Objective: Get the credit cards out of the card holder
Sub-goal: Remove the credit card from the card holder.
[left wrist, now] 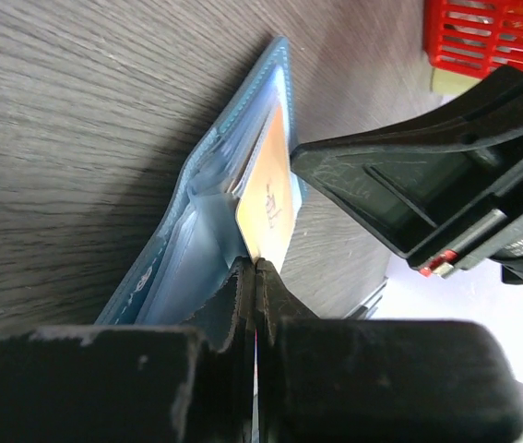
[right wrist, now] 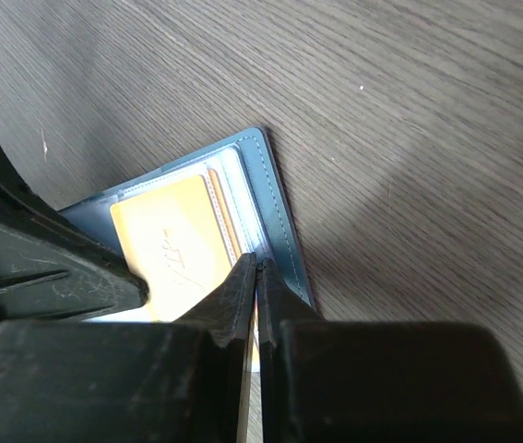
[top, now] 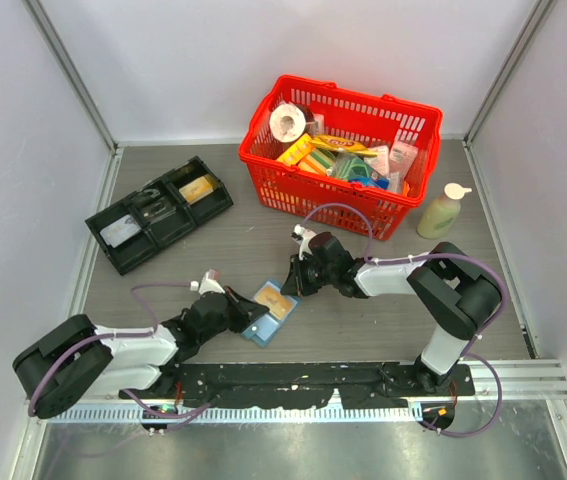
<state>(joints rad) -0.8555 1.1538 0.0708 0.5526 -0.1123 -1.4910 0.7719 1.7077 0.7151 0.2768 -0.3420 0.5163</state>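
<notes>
Mid-table, blue card holder (top: 275,308) lying open, left gripper (left wrist: 255,275) pinched tight on the orange card's edge, right gripper (right wrist: 257,270) clamped on the holder's opposite edge

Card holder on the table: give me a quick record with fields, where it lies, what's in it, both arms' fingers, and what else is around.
card holder: blue, open, on the table
inside: orange card in a clear pocket
left fingers: shut, tips at the orange card's edge
right fingers: shut, tips at the holder's opposite side
nearby: red basket, black tray, bottle
</notes>
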